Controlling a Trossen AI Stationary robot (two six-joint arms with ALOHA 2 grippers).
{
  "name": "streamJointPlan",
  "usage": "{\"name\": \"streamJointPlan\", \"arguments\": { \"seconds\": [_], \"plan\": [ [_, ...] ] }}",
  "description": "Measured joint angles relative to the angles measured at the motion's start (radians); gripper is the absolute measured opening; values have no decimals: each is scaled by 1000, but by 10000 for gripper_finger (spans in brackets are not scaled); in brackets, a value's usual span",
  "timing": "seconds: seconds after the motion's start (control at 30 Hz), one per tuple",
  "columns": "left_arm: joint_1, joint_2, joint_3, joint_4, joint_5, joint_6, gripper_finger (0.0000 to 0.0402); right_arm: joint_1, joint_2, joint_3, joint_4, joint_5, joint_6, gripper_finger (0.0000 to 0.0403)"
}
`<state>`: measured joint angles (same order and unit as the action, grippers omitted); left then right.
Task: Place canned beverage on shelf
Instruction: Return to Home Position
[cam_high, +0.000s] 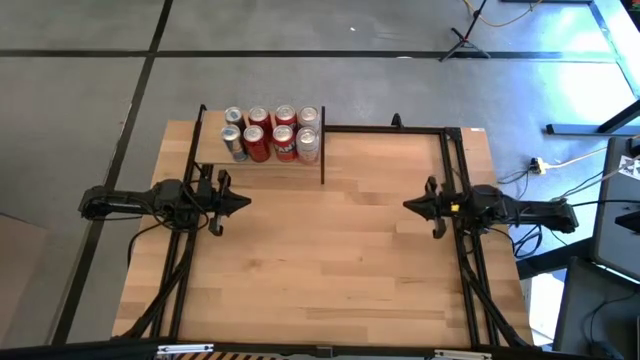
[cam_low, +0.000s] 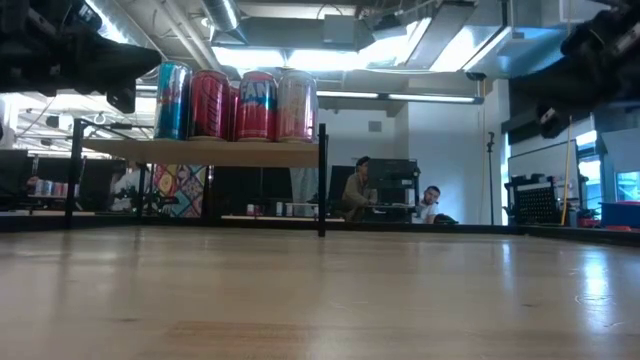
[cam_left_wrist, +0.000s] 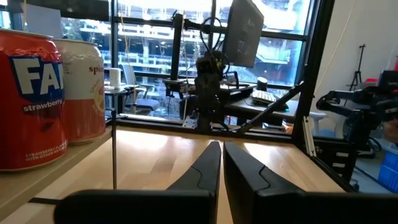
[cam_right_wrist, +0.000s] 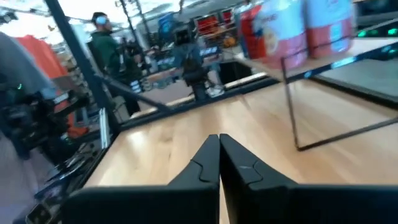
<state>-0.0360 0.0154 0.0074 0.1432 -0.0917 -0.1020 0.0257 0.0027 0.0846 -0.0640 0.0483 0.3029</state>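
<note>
Cans (cam_high: 283, 141), eight, stand upright on shelf (cam_high: 270, 172) at the far left corner of the surface (cam_high: 330, 260). Two rows of four, packed close. Red ones sit in the middle and silver-blue ones at the left row ends, pale pink ones at the right. From low down the near row reads blue, red, red, pale pink, all on the raised board, with black posts (cam_low: 322, 180) at its edges. Left hand (cam_high: 244, 203) hovers over the surface just in front of the shelf, fingers together, holding nothing, pointing toward the middle. Right hand (cam_high: 409, 205) is well apart at the right side, facing the left one, fingers pressed together too, empty. Left wrist view has a strawberry can (cam_left_wrist: 28, 99) close by on the shelf edge. Two people (cam_low: 355, 190) sit in the room behind.
</note>
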Motion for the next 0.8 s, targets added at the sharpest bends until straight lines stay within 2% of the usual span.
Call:
{"name": "streamJointPlan", "arguments": {
  "seconds": [0.17, 0.33, 0.8],
  "plan": [
    [0, 0, 0, 0, 0, 0, 11, 0, 0, -77, 92, -25, -39, 1],
    [0, 0, 0, 0, 0, 0, 11, 0, 2, -77, 93, -13, -124, 1],
    [0, 0, 0, 0, 0, 0, 11, 0, 2, -76, 82, -42, -127, 1]
  ]
}}
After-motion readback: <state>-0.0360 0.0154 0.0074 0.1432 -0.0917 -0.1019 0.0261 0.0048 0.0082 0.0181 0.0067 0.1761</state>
